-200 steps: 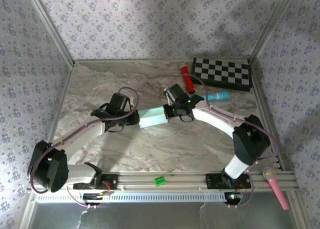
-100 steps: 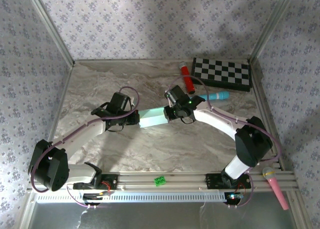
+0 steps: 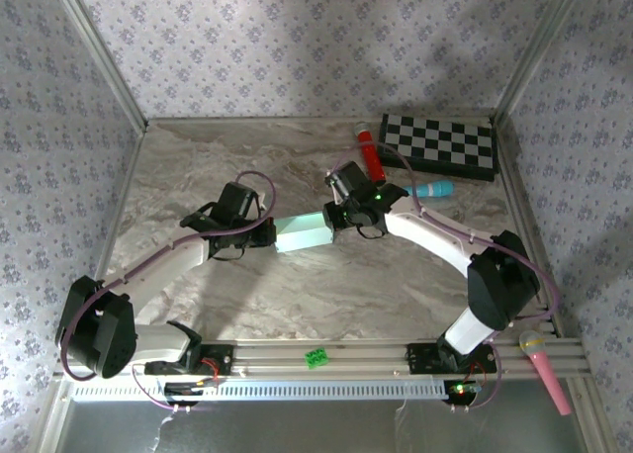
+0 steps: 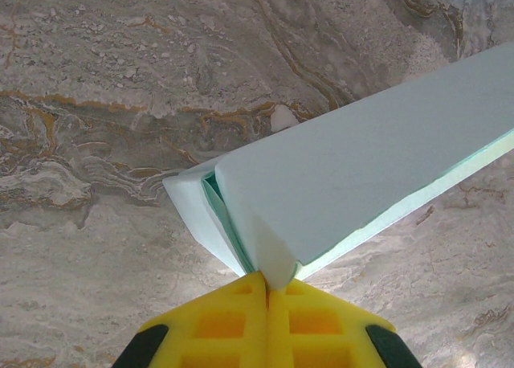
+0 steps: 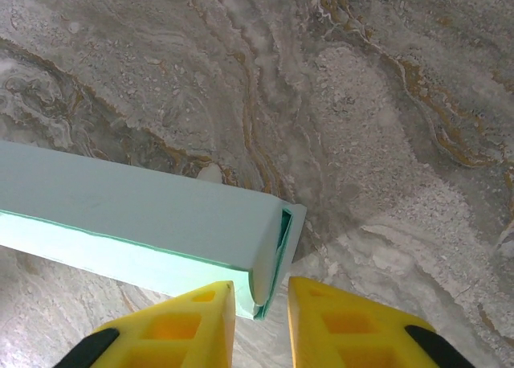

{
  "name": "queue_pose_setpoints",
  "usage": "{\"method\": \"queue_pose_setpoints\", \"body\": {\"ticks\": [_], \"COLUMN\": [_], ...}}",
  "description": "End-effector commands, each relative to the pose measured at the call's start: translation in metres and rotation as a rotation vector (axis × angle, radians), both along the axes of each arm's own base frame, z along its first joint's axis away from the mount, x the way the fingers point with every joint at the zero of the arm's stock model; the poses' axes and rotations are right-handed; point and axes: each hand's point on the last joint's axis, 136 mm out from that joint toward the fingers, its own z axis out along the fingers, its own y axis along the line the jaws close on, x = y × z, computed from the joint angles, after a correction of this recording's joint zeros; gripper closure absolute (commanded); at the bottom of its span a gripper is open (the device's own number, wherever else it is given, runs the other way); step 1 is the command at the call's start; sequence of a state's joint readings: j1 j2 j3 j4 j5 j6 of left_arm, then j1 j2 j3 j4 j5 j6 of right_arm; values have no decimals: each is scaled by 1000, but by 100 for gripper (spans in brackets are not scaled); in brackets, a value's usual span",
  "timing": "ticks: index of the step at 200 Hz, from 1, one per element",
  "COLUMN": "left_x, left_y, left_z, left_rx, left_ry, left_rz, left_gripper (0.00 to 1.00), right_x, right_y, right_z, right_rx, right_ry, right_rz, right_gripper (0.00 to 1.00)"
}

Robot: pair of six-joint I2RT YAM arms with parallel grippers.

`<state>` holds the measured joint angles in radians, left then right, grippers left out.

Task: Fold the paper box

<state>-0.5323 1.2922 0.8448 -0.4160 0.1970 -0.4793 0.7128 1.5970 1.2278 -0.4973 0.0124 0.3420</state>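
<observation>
From where I stand the biggest thing is the grey-and-brown marbled table top [image 3: 297, 295], walled on three sides by pale floral-patterned panels [image 3: 297, 47] in a metal frame. Two white-and-black arms reach in from the near rail, the left arm [image 3: 158, 270] bending towards the middle and the right arm [image 3: 435, 237] bending in to meet it. A flat black-and-white checkerboard [image 3: 440, 144] lies in the far right corner. Between the two wrists, about the centre of the table, the paper box [image 3: 302, 232] of pale mint-green thin card is formed into a long narrow rectangular shape lying crosswise (whether it rests on the marble or hangs a little above I cannot tell). The left gripper [image 3: 265, 233] is at its left end: in the left wrist view the yellow fingers [image 4: 233, 320] are pressed together, pinching the card at the corner of the box [image 4: 361, 167], where a folded flap shows at the end. The right gripper [image 3: 336, 221] is at the other end; in the right wrist view its yellow fingers [image 5: 201, 320] stand apart with the end of the box [image 5: 144, 211] between them and a sliver of gap on each side. A pink toy microphone [image 3: 544, 369] lies on the near rail at the right, a red plastic cylinder [image 3: 371, 156] lies beside the checkerboard, a teal-blue cylindrical toy microphone [image 3: 432, 190] lies just behind the right wrist, and a small green plastic piece [image 3: 316, 356] sits on the rail between the bases
</observation>
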Motion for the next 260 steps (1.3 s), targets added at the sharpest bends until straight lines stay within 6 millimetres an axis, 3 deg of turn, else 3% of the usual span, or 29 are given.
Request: {"method": "queue_pose_setpoints", "body": {"ticks": [1,49,77,128,133,186,210,222,260], "left_x": [-34,-35,-35,-35,-35,-34,-32,-30,-26], "left_y": [17,18,17,17,17,17,15,14,14], "left_z": [-38,-39,-40,-40,-40,-37,-25,-17,15], "left_rx": [115,117,115,114,114,111,92,79,36], "left_ry": [171,175,174,174,174,163,124,94,-22], "left_rz": [-18,-20,-18,-20,-20,-25,-31,-37,-46], "left_gripper": [100,100,100,100,100,100,90,79,58], "right_x": [4,6,4,-8,-16,-28,-26,-25,-23], "right_y": [-3,-2,-2,-4,-10,-14,-14,-14,-14], "right_z": [0,-7,-13,-26,-39,-57,-54,-51,-49], "right_rx": [-23,-26,-34,-44,-64,-95,-94,-94,-95], "right_ry": [3,11,23,60,90,132,122,117,113], "right_rz": [-5,-8,2,17,16,28,25,23,16], "right_gripper": [78,87,100,100,100,100,100,100,100]}}
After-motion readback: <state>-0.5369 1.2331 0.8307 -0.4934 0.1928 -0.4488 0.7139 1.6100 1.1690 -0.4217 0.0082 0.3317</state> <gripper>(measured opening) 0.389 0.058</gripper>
